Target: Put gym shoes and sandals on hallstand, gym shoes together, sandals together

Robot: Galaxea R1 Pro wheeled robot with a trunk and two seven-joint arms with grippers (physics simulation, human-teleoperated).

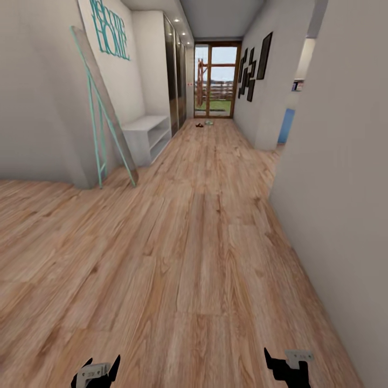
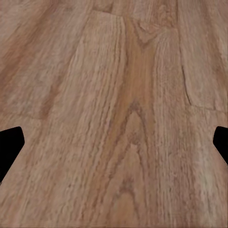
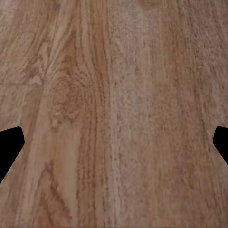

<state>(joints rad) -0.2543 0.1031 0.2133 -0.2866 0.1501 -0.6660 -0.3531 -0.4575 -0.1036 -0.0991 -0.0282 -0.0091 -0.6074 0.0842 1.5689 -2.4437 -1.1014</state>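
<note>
Both end effectors, left (image 1: pixel 98 371) and right (image 1: pixel 290 366), were held low over bare corridor floor (image 1: pixel 199 258), jaws spread wide and nothing gripped; in each wrist view the fingertips flanked only wood grain. Far ahead of them, near the glass door (image 1: pixel 215 81), small shapes were made out on the planks: something dark (image 1: pixel 199 125), possibly a sandal, beside a paler item (image 1: pixel 209 122), possibly a gym shoe, too small to be told apart. The hallstand (image 1: pixel 146 136) was seen ahead and to the left, against the wall. The approach step was judged under way; a drive down the corridor was called for before any pick.
</note>
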